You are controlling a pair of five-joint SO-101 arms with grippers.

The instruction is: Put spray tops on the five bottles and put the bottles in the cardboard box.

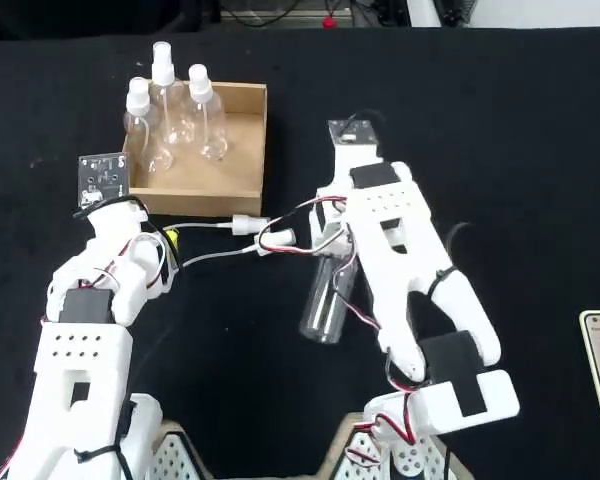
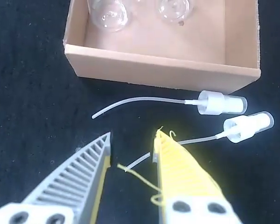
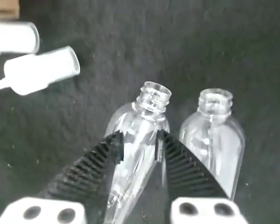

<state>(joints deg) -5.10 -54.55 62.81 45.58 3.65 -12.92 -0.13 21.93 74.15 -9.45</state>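
Both arms stretch forward. Left gripper gapes over the tube of a top, near the box wall. Right gripper is part open over a bottle, second bottle just beside.

The table is plain black, the cardboard box flat tan, and the arms white with black patches and red, black and white wires. The left gripper has one grey ribbed finger and one yellow (a frayed yellow thread trails off it), while the right gripper is ribbed black. The first bottle, the second bottle and the bottles in the box are clear and colourless; the loose spray tops are white under see-through caps.
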